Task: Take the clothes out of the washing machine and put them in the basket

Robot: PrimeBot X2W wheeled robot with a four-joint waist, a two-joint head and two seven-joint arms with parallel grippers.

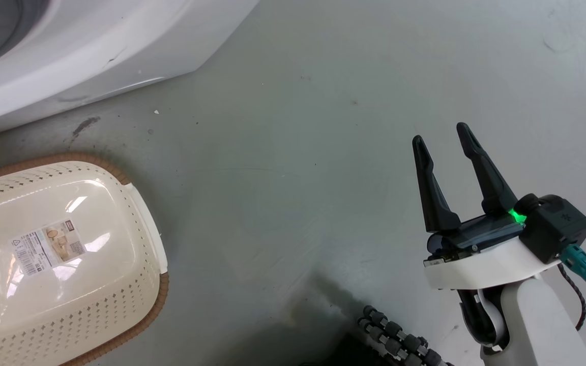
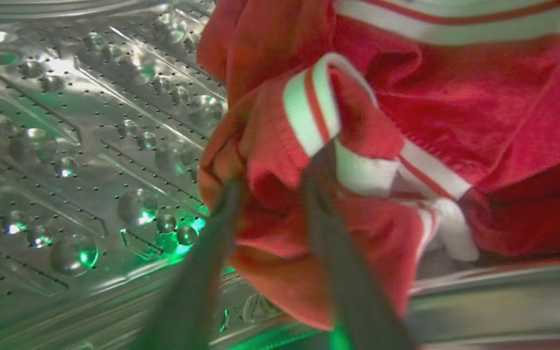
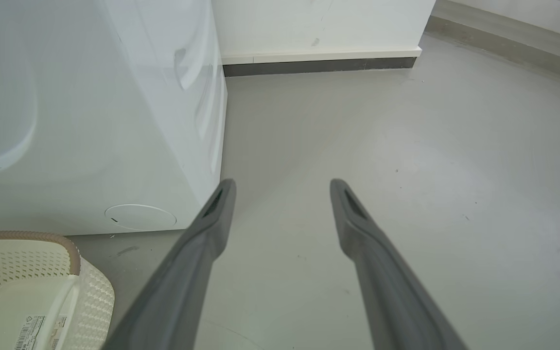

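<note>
Reaches into the washing machine point(image 1: 94, 46) with the left claw point(image 2: 272, 189), fingers straddling a bunched fold of the clothes point(image 2: 455, 112) beside the perforated drum point(image 2: 90, 146); cannot tell whether pinched or loose. Holds the right claw point(image 1: 440, 133) released, fingers spread, forearm low over the floor point(image 1: 298, 152). On that floor, near the machine: the basket point(image 1: 143, 284).

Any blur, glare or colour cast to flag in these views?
Left wrist view: left gripper smeared by blur, green glow on the drum, clothes slightly soft. Head view: sharp, light glare on the basket bottom. Right wrist view: sharp, evenly lit.
</note>
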